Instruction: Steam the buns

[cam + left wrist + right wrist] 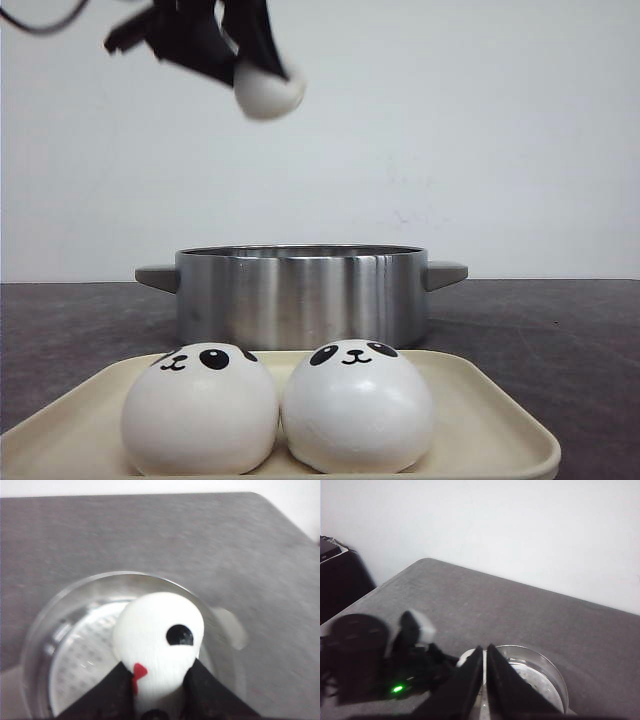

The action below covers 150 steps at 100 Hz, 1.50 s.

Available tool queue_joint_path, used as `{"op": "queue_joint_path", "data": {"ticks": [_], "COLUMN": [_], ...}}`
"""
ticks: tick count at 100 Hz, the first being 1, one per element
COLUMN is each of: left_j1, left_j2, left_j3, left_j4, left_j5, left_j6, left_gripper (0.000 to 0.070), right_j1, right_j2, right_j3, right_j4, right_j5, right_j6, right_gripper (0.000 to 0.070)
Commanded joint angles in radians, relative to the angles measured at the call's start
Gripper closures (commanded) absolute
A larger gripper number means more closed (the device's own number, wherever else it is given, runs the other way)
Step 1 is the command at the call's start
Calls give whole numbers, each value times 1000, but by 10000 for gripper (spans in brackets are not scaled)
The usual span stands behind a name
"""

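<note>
My left gripper [262, 72] hangs high above the steel pot [300, 292], shut on a white panda bun [267, 92]. The left wrist view shows that bun [159, 637] squeezed between the black fingers [116, 687], over the pot's perforated steamer plate [80, 662]. Two more panda buns, one on the left [200, 410] and one on the right [357, 405], sit side by side on the cream tray [490, 420] in front of the pot. My right gripper [485, 652] is shut with nothing in it, high above the table; it is out of the front view.
The pot has grey handles on the left [157, 277] and right [445, 273]. It stands on a dark grey table [560, 330] before a white wall. In the right wrist view the left arm [375, 665] shows as a dark blur with a green light.
</note>
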Motion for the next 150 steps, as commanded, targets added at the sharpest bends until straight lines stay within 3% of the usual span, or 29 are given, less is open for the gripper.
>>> {"op": "queue_joint_path", "data": {"ticks": [1,33,39,50,56,87,106,117,142,146,150], "left_j1": [16,79,80,80,80,80,79,72,45,39,33], "left_j2": [63,263,281,296,297,282,145,35,-250,-287,-317], "left_j3": [39,60,60,60,60,60,60,60,60,60,60], "left_j4": [7,46,54,54,54,44,-25,-63,-201,-224,-242], "left_j5": [0,12,12,12,12,13,12,12,14,17,17], "left_j6": [23,22,21,14,15,-13,-64,-58,-46,-35,-27], "left_gripper": [700,685,567,215,135,140,145,146,150,150,150], "right_j1": [8,8,8,8,8,7,6,8,90,108,127], "right_j2": [10,10,10,10,10,10,10,10,11,14,17], "right_j3": [20,20,20,19,19,-25,-193,-348,-687,-719,-744], "right_j4": [13,2,-4,-24,-30,-82,-99,-85,51,75,90], "right_j5": [1,5,5,8,8,34,58,33,-134,-147,-162], "right_j6": [9,5,5,5,6,-10,0,85,329,345,362], "right_gripper": [698,698,698,698,698,698,698,698,696,665,567]}}
